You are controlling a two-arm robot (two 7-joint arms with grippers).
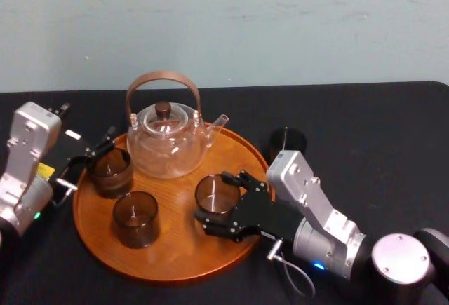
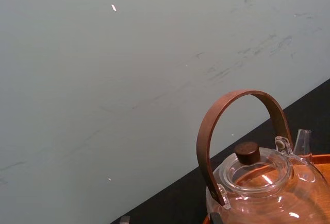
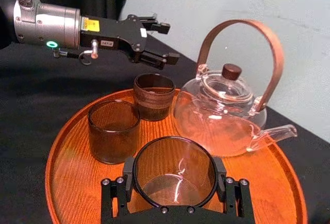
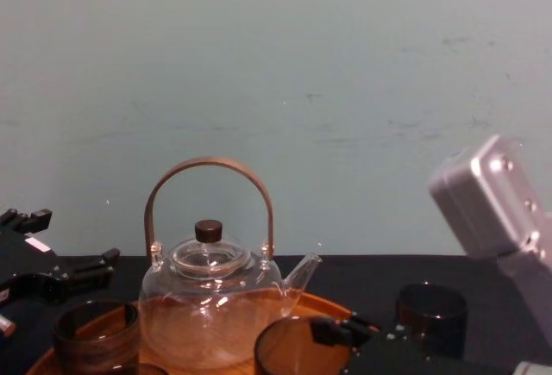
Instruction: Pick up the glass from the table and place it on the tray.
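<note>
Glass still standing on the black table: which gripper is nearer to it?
Right. The right gripper grips another glass on the tray's right side, close to the table glass. The left gripper hangs open at the tray's far left edge.

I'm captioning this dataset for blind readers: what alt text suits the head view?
The right end effector holds a brown glass on the round wooden tray, beside a clear teapot and two more glasses. The open left end effector hovers by the back-left glass; another glass stands on the black table.
</note>
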